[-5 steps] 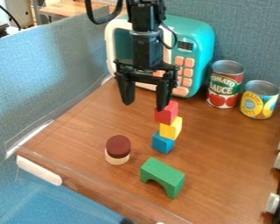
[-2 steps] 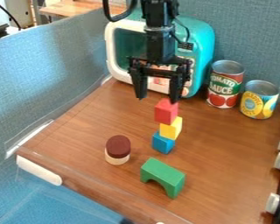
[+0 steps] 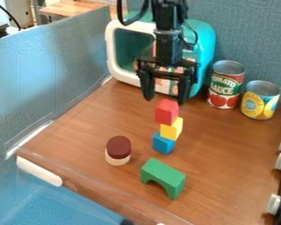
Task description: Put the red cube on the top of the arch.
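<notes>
- The black gripper (image 3: pixel 165 99) is now farther right in the view, fingers spread.
- The red cube (image 3: pixel 167 112) stays atop the yellow cube (image 3: pixel 171 129); the green arch (image 3: pixel 164 176) is unmoved.

- Pincer (image 3: pixel 166 99): black.
- Below the pincer: red cube (image 3: pixel 166 112), yellow cube (image 3: pixel 172 129), blue cube (image 3: pixel 163 144).
- Farther below it: green arch (image 3: pixel 164 174); round block (image 3: pixel 119 148), maroon over cream.
- Behind the pincer: teal-and-white oven (image 3: pixel 207 46).
- Beside the pincer: red can (image 3: pixel 225 85), green-and-white label; yellow-and-blue can (image 3: pixel 260 101).
- Under the pincer: brown wood-grain table (image 3: pixel 99 123).
</notes>
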Motion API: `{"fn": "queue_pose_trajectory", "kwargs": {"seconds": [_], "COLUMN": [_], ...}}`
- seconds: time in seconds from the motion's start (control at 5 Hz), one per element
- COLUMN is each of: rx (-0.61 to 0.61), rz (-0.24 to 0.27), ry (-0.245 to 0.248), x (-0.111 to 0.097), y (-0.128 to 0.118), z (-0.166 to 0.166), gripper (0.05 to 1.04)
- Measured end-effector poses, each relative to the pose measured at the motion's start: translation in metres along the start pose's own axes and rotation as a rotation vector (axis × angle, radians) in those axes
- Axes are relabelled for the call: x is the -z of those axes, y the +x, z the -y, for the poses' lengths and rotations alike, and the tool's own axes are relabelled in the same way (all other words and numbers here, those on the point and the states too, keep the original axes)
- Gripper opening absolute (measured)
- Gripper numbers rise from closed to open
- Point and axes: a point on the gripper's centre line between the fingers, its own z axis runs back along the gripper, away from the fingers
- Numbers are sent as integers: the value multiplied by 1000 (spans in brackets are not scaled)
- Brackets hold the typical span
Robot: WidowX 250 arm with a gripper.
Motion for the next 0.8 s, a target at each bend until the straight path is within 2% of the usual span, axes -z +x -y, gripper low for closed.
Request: {"fn": "queue_pose_trajectory", "kwargs": {"seconds": [0.4,0.6,0.8], "rx": [-3,0,8], "rz": [-45,-38,-41], "ry": [29,40,33], "x": [12,12,17], "y": [6,7,5], "z": [-1,-1,0], "gripper": [1000,964,686]}}
